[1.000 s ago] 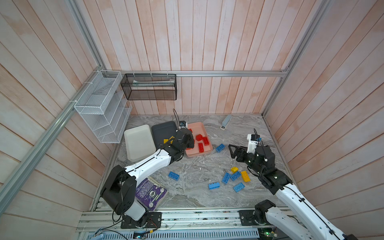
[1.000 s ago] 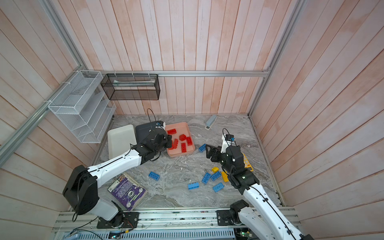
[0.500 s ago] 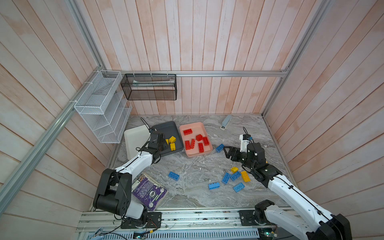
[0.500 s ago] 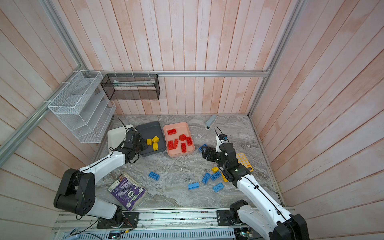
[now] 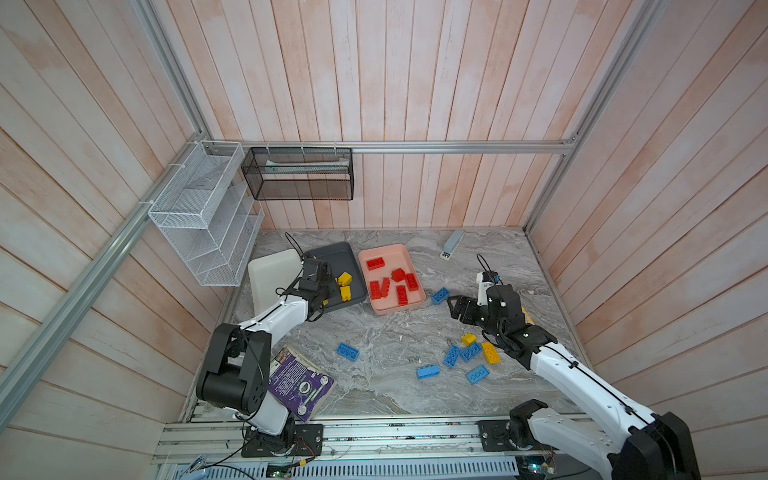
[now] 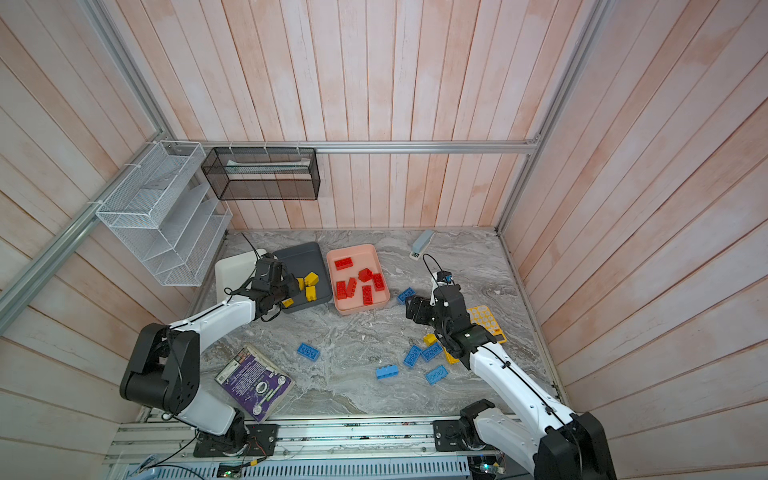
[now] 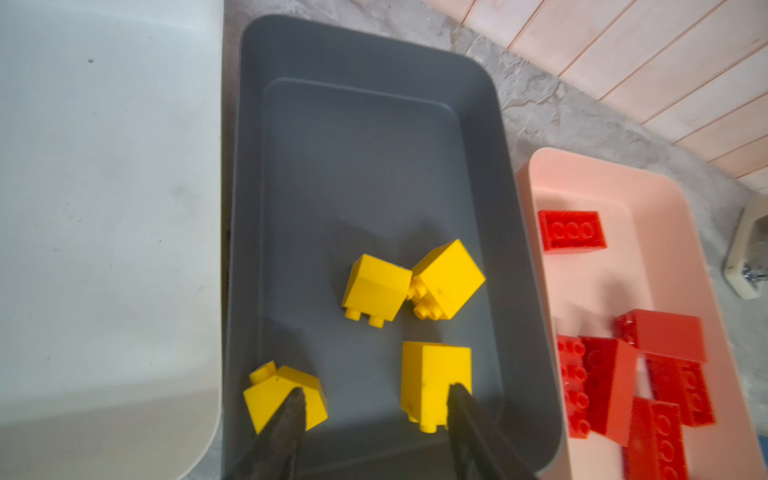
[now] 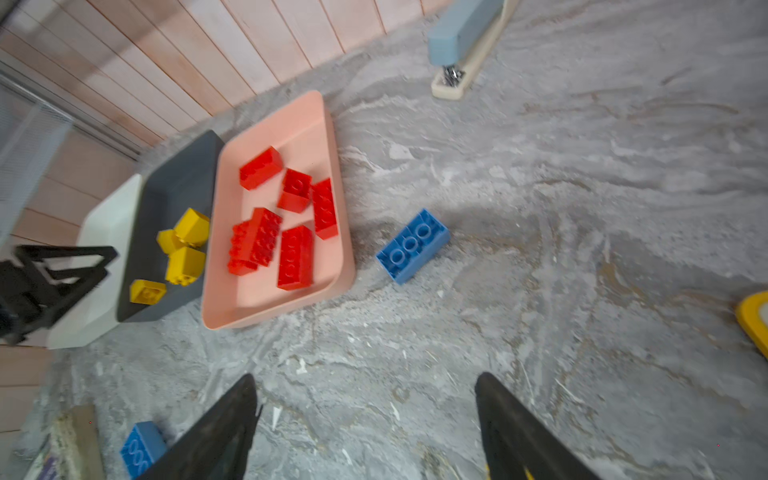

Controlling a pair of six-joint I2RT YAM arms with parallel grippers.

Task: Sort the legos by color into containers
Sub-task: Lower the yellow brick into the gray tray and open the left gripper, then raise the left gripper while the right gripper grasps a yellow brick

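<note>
On the bench, the white tray is sitting bare, the grey tray is holding four yellow legos, the pink tray the red legos. My left fingers are hanging open over the grey tray, my right fingers gaping empty. Six blue legos and two loose yellow legos are lying unsorted.

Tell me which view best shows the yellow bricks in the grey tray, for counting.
Left wrist view: four yellow bricks, close up in the grey tray. Both top views show them tiny, partly behind the left gripper; the right wrist view, small.
</note>
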